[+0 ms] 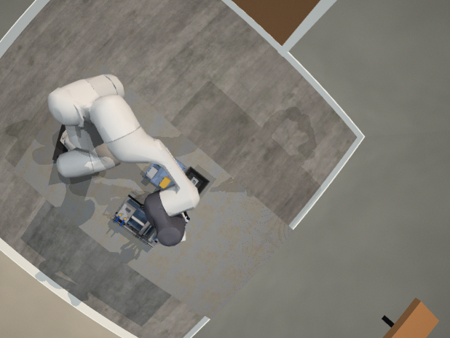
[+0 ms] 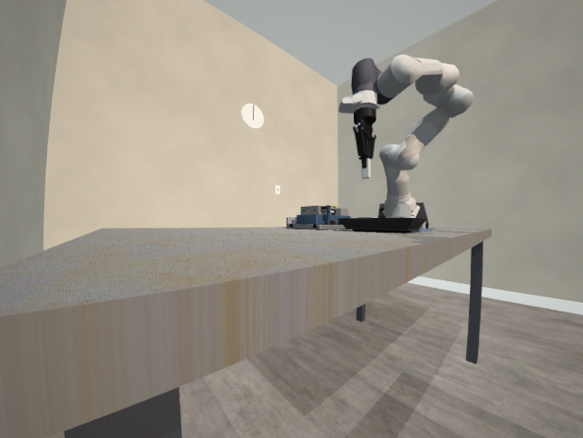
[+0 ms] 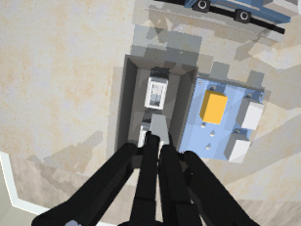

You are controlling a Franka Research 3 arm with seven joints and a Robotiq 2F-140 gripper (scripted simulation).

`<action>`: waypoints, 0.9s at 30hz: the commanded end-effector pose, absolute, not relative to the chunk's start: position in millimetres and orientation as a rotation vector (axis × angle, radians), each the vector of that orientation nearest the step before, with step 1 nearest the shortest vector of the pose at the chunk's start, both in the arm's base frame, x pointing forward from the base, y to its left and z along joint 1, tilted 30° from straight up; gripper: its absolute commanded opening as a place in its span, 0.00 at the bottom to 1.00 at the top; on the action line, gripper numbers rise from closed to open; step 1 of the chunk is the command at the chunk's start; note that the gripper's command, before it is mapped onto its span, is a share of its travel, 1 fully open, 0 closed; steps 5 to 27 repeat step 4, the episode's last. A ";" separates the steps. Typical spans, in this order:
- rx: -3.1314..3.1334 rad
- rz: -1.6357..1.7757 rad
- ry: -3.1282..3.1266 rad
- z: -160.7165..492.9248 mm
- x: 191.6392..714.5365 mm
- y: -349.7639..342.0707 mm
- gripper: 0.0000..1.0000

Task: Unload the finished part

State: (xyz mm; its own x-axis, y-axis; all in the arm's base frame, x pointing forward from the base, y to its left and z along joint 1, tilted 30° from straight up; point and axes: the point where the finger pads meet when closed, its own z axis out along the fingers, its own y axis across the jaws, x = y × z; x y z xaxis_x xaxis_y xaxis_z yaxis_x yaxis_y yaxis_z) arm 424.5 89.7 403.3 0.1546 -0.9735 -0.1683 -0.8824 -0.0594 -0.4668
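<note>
I see the table [image 1: 226,255] [image 2: 189,264] [image 3: 59,72] stretching widest toward the lower right of the top frame, giving me sideways room there. The arm [image 1: 120,131] [image 2: 420,77] arches from upper left to centre. The vise [image 1: 139,218] [image 2: 311,218] [image 3: 244,9] crosses my wrist view's upper right, only partly in frame. The tray [image 1: 200,174] [image 2: 382,225] [image 3: 128,97] stands mid-frame, its walls the edges I mind, the blue plate [image 1: 158,175] [image 3: 195,141] just right of it. My claw [image 1: 186,216] [image 2: 366,170] [image 3: 156,124] is fully closed on nothing, well above the rims. An orange blank [image 1: 164,182] [image 3: 214,107] and two pale blanks [image 3: 251,113] [image 3: 238,148] sit inside the plate's edges. Both finished parts are in the tray: the upper part [image 3: 156,93] shows its pocket upward; fingers mostly hide the lower part [image 3: 144,136].
</note>
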 end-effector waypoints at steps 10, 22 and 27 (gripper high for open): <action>-1.972 -0.263 1.768 404.1 424.3 89.0 0.00; -1.972 -0.263 1.768 404.1 424.3 89.0 0.00; -1.972 -0.263 1.768 404.1 424.3 89.0 0.00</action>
